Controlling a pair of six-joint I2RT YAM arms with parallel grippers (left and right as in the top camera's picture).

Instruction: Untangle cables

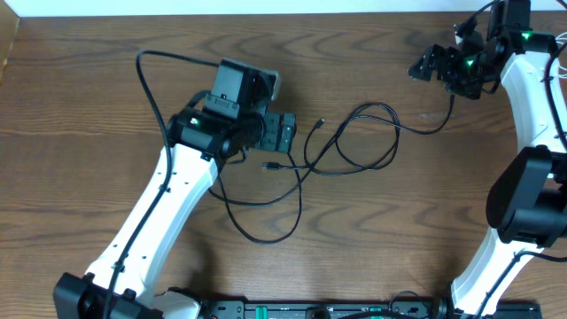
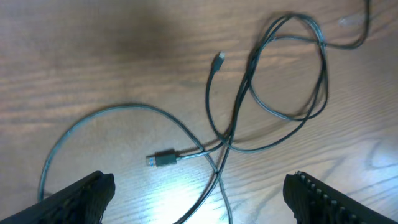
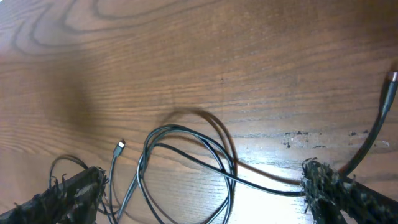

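- At the left wrist: left gripper (image 2: 199, 186) wide open, dark fingers (image 2: 81, 199) far apart at the two lower corners, only table and cable visible in the gap.
- Just ahead of it: black cables (image 2: 225, 144) lying on the wooden table (image 2: 93, 56), crossed over each other close to a flat plug (image 2: 163, 159); a second small plug end (image 2: 219, 58) further off, lying free.
- At the right wrist: right gripper (image 3: 204, 177) spread wide too, with nothing gripped between the fingers; one black strand running right up to the right finger (image 3: 336, 193), touching or not impossible to tell.
- From overhead: loose loops of cable around the middle of the table, between the two grippers and nearer to the left one.
- Further out: one long arc of cable reaching down beside the white left arm (image 1: 159, 204), one strand leading away toward the right gripper near the far right corner.
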